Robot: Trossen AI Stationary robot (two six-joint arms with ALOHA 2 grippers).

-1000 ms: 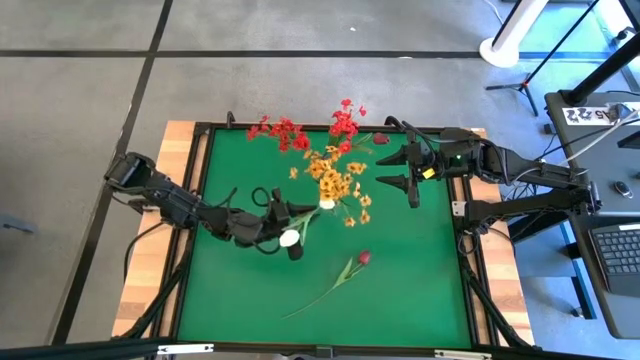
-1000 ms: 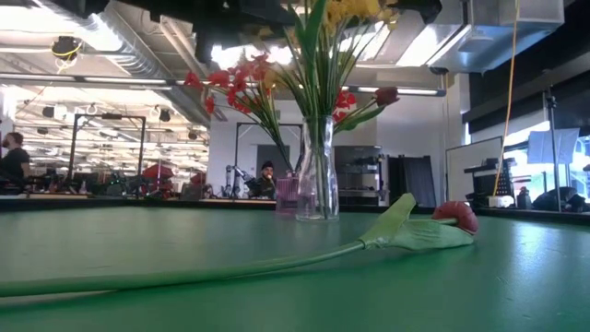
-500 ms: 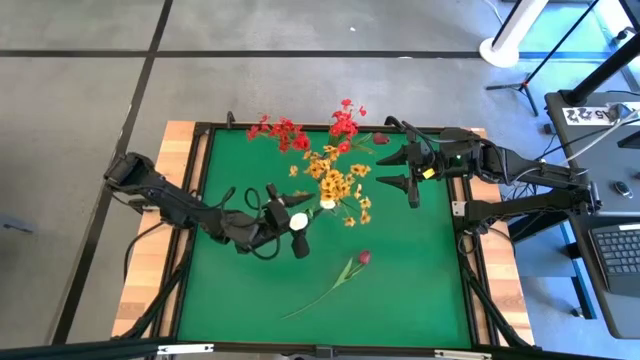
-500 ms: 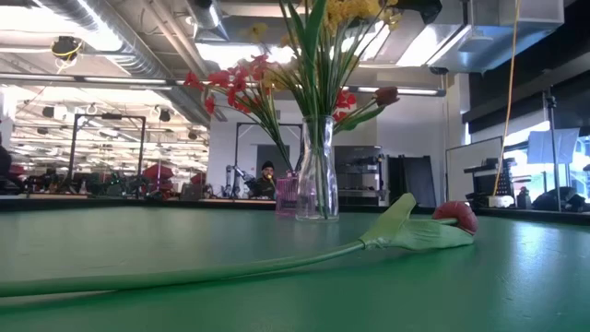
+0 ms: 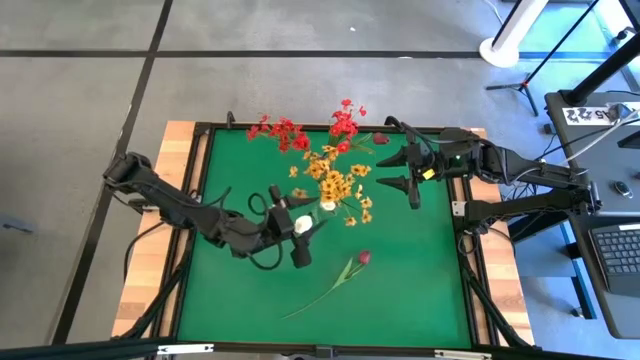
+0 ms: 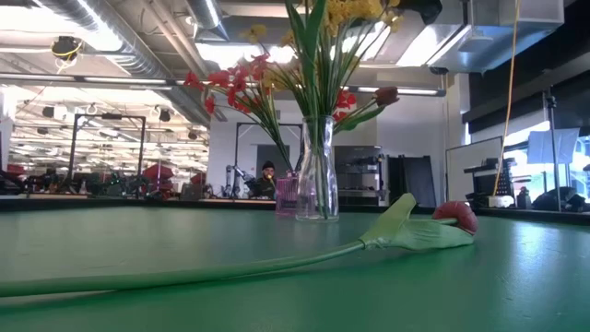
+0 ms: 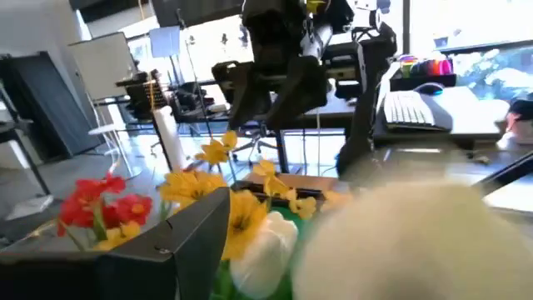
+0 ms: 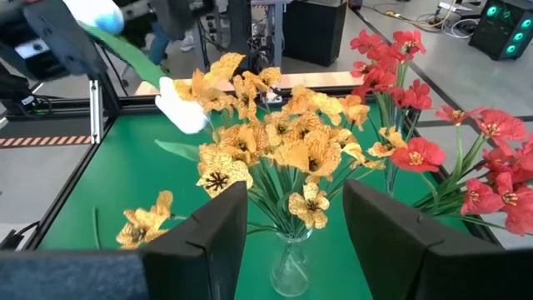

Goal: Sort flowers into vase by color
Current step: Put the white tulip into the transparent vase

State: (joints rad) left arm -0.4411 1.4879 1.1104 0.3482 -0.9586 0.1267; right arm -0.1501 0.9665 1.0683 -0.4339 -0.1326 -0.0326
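Note:
A clear glass vase [image 6: 316,175] stands at the table's far middle. It holds yellow-orange sprays [image 5: 340,185] and a white tulip bud [image 5: 328,205]; red sprays and a dark magenta bud [image 5: 380,138] stand behind it in a pink vessel. My left gripper [image 5: 303,228] hovers open just near-left of the bouquet. A second white tulip bud [image 5: 302,223] sits between its fingers and is a white blur [image 7: 416,242] in the left wrist view. Its green stalk [image 8: 125,52] slants toward the vase. A magenta tulip [image 5: 362,257] lies flat on the green mat. My right gripper [image 5: 396,170] waits open to the right of the vase, with nothing in it. My left gripper has the white tulip's bud end between its spread fingers [image 7: 179,242]. The bud itself hides the place of contact, so I cannot tell whether a finger touches it. The tulip is off the table, and its stalk slants toward the vase.
A small pink vessel [image 6: 288,195] stands beside the glass vase. A black frame [image 5: 200,200] edges the green mat. The lying tulip's stalk [image 5: 315,298] runs toward the near edge, and the mat's near half holds nothing else.
My left gripper has risen with the white tulip and opened wider. The bud now sits nearer the bouquet than it did a second ago. The right arm and the lying tulip have kept still.

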